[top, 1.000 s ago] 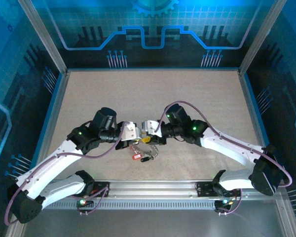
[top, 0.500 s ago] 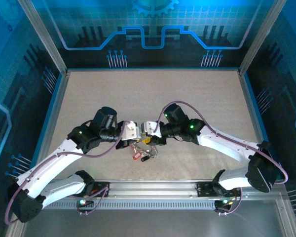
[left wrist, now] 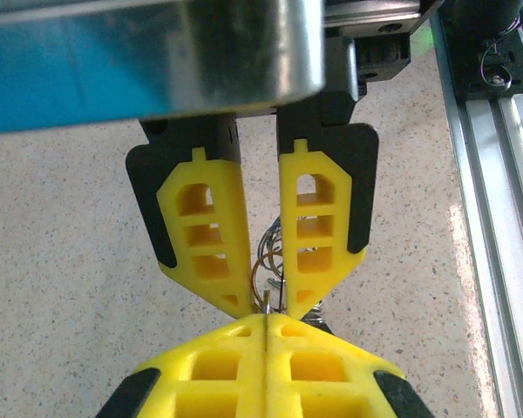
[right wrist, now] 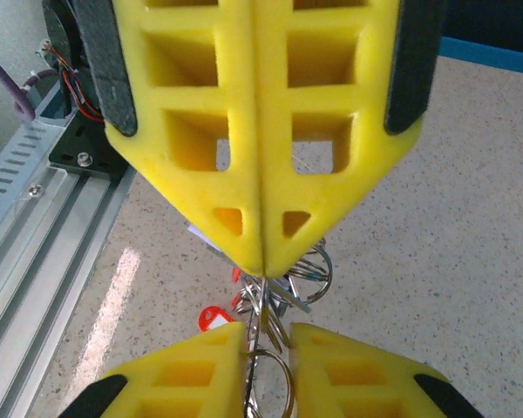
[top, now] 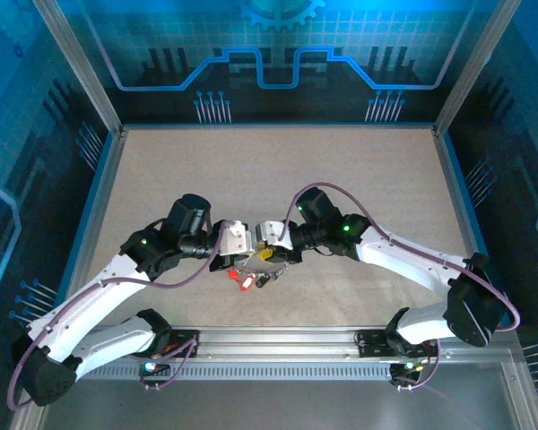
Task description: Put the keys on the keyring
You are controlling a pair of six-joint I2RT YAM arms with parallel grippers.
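Observation:
The keys hang in a tight grey bunch with a red tag under the two grippers, which meet tip to tip near the table's front middle. My left gripper is shut, and a thin metal edge of the bunch sticks out between its pads. The right gripper faces it with its jaws a narrow gap apart, and the keyring fills that gap. Only one of its fingers touches the wire. In the right wrist view the keys and red tag dangle below the left gripper.
The speckled beige table is walled by blue panels at the back and sides. A metal rail runs along the near edge, close to the hanging bunch, and also borders the wrist views.
The right arm has dipped a little and its jaws have narrowed. The bunch has drawn in tighter and hangs slightly further left.

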